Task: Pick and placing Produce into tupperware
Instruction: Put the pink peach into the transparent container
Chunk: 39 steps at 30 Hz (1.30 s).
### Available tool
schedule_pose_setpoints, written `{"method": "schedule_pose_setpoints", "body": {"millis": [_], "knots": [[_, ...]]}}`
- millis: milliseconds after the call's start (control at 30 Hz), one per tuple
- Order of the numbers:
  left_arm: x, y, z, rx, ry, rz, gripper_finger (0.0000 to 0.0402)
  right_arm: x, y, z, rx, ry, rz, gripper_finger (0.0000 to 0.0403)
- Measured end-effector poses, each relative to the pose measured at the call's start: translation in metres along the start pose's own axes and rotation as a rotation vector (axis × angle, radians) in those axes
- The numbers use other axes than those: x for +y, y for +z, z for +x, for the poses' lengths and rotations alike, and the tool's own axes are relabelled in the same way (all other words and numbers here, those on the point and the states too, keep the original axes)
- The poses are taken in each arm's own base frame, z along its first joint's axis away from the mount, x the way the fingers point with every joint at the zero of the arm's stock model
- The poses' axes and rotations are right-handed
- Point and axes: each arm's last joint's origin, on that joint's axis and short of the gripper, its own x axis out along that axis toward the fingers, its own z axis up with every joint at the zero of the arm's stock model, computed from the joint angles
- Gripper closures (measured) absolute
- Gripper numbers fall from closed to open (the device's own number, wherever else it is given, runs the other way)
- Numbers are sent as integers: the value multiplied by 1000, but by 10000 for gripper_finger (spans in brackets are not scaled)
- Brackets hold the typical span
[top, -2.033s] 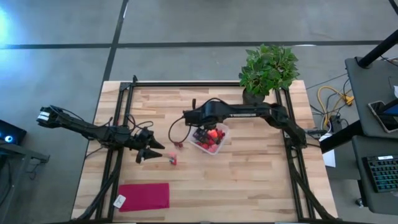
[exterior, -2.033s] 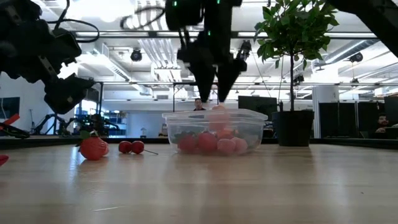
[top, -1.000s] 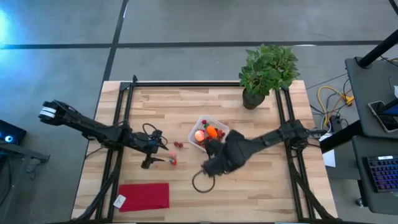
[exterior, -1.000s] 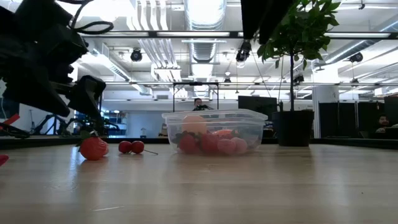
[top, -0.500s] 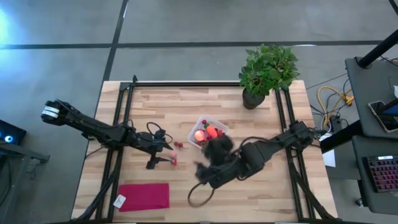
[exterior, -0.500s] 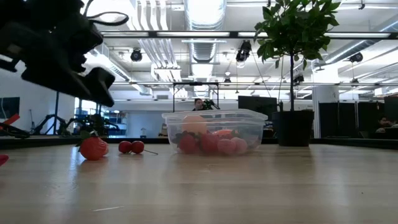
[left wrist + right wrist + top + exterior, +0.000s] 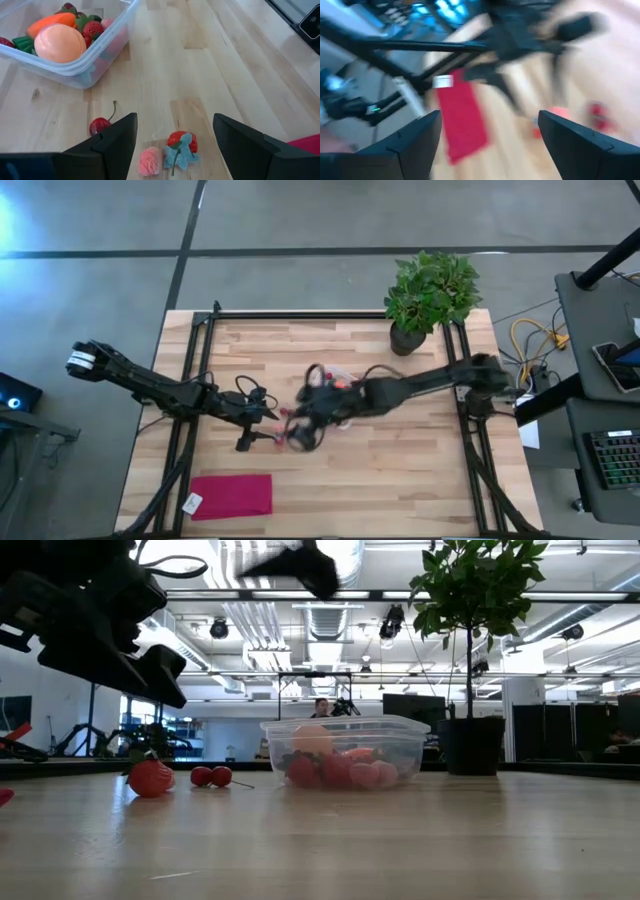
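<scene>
Tupperware [image 7: 107, 47] holds carrot [image 7: 52, 21], round fruit [image 7: 59, 43], berries [image 7: 92, 27].

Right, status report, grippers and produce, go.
Left gripper open above loose strawberry. Right gripper open, blurred, near the cherries. Tupperware holds round fruit, carrot. Right arm blocking most of the tupperware from above.

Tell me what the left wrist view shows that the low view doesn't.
Only the left wrist view: a pale pink piece beside the red strawberry with green leaves, between the open left claw fingers. Only the low view: the potted green plant and the room behind. Both share: the clear plastic square container holding the pale orange round fruit, plus dark-red cherry outside.
</scene>
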Motion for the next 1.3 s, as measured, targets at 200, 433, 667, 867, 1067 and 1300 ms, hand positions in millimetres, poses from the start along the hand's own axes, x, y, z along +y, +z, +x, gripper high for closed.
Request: {"method": "schedule_pose_setpoints", "body": {"millis": [200, 433, 667, 867, 1067, 1300], "knots": [[1, 0, 0, -4, 22, -1, 155, -24, 8, -98, -139, -40, -30, 80], [6, 1, 0, -19, 120, -53, 155, -70, -39, -179, -227, -78, -14, 80], [13, 7, -1, -67, 182, -137, 155, -108, -96, -202, -378, 156, -81, 80], [19, 5, 2, -63, 240, -254, 155, -143, -137, -211, -402, 120, -59, 81], [20, 5, 4, -52, 242, -279, 155, -151, -146, -236, -483, 115, -124, 81], [20, 6, 7, -14, 179, -180, 155, -160, -154, -266, -544, 32, -111, 81]]}}
